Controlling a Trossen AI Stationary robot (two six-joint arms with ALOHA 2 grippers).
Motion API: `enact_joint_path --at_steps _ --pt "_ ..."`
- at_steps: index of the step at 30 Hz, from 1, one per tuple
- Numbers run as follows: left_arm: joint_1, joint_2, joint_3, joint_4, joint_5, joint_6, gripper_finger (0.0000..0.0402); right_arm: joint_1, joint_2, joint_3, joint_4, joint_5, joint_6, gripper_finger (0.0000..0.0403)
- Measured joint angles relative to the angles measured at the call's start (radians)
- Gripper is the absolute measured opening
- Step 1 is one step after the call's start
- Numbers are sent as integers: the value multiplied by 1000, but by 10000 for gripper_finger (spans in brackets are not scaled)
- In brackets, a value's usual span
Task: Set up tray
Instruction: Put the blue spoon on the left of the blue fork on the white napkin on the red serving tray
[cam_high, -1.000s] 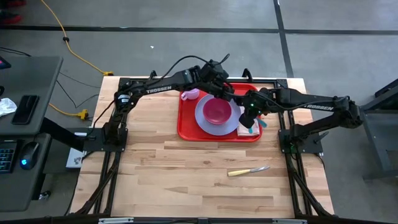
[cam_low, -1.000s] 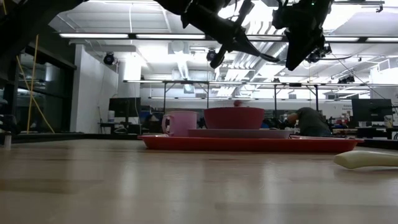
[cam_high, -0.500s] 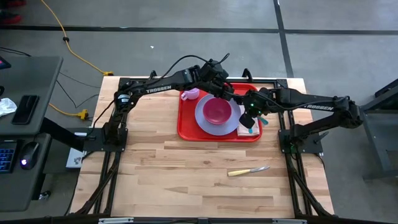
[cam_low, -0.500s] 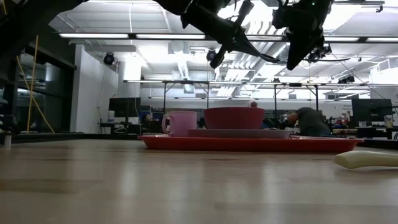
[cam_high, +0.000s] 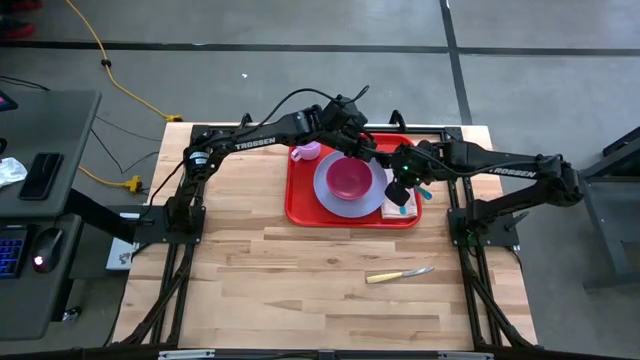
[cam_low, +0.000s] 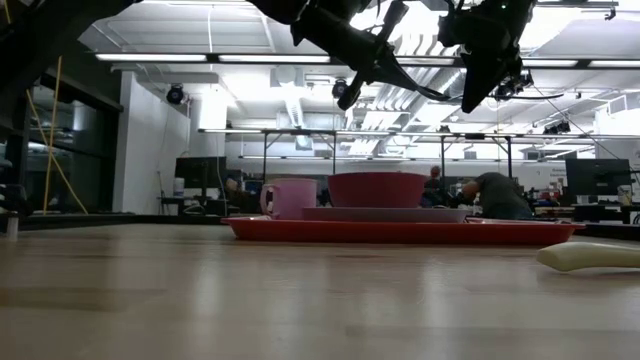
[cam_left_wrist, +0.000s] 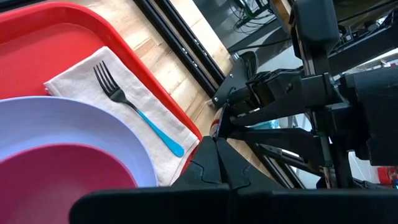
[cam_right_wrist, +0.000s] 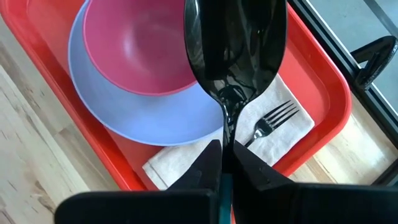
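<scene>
The red tray (cam_high: 300, 214) lies at the table's far middle. It carries a lavender plate (cam_high: 325, 190) with a pink bowl (cam_high: 348, 180) on it, a pink cup (cam_high: 305, 152), and a tan napkin (cam_right_wrist: 186, 163) on its right side. A teal-handled fork (cam_left_wrist: 127, 102) rests on the napkin. My right gripper (cam_right_wrist: 222, 152) hangs over the napkin (cam_high: 402, 205), shut on a black spoon (cam_right_wrist: 236, 43). My left gripper (cam_left_wrist: 219, 146) is shut and touches nothing, hovering above the tray's far side (cam_high: 358, 145). My right gripper pinches the black spoon by its handle just behind the neck (cam_right_wrist: 228, 124), between the two shut fingers. The fingers come from above, pointing down, and the spoon runs across them. Its bowl sticks out to one side of the fingers, clear of the plate rim and napkin.
A cream-handled knife (cam_high: 400, 274) lies alone on the bare wood near the table's right near part, also low in the low view (cam_low: 590, 256). Black frame rails (cam_high: 180, 190) run along both sides. A desk with a phone stands off the table's left.
</scene>
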Motion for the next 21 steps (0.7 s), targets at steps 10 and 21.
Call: enact_joint_path --at_steps 10,21 --pt "0 0 0 17 -5 0 19 0 0 1 0 -3 13 0" --pt "0 0 0 30 -3 0 33 -18 -1 1 -3 -27 37 0"
